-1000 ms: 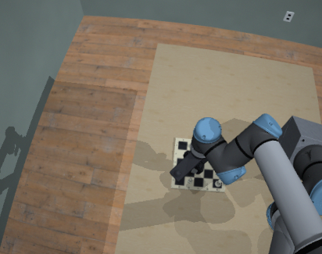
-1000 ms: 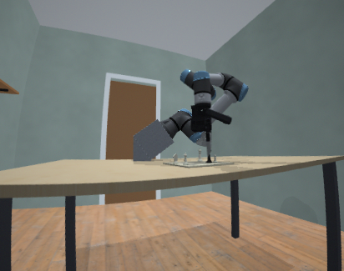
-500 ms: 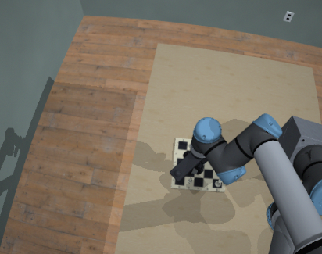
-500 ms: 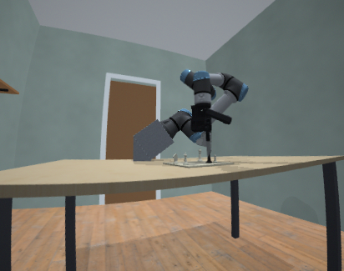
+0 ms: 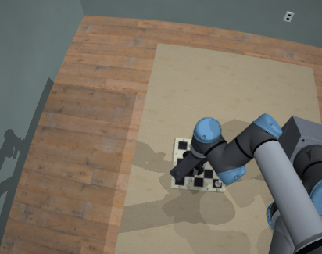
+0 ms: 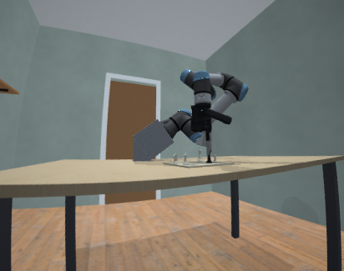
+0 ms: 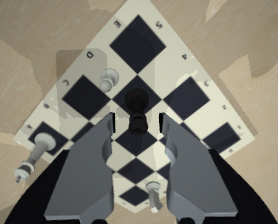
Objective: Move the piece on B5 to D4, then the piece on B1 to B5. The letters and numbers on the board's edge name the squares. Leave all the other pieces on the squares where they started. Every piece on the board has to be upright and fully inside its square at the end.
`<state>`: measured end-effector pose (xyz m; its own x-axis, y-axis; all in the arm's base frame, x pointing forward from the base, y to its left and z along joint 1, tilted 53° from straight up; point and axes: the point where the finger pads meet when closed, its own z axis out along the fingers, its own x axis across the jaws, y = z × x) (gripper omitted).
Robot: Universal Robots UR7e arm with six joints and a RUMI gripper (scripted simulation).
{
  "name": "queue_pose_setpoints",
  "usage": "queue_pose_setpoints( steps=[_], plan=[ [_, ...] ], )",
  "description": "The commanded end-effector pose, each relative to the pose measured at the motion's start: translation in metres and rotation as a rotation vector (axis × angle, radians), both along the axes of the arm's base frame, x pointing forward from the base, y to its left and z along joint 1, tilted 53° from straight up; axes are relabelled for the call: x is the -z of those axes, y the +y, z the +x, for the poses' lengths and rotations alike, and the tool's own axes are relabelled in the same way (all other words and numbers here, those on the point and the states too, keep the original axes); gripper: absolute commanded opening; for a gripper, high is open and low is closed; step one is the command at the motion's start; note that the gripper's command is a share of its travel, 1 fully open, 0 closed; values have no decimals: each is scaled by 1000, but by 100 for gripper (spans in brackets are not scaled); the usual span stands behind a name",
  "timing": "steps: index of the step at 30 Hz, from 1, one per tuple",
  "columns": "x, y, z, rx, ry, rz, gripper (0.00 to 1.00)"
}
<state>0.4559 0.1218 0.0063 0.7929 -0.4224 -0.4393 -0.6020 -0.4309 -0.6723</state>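
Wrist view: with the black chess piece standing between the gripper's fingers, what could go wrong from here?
1. The black chess piece stands free inside the open grey two-jaw gripper, with only narrow gaps to the fingers. A slanted or sideways retreat could clip and topple it.
2. The small white pawn stands on a nearby square beyond the fingertips. A low sweep that way could knock it off its square.

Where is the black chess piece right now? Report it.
In the wrist view the black chess piece stands upright mid-board between the open grey pincer fingers, touching neither; a white piece stands to its upper left, near the D label.
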Motion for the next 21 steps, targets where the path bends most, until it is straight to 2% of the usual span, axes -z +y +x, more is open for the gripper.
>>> queue_pose_setpoints(
  steps=[1, 10, 21],
  plan=[
    [0, 0, 0, 1, -1, 0, 25],
    [-6, -8, -1, 1, -1, 0, 25],
    [-39, -52, -6, 1, -1, 0, 25]
  ],
)
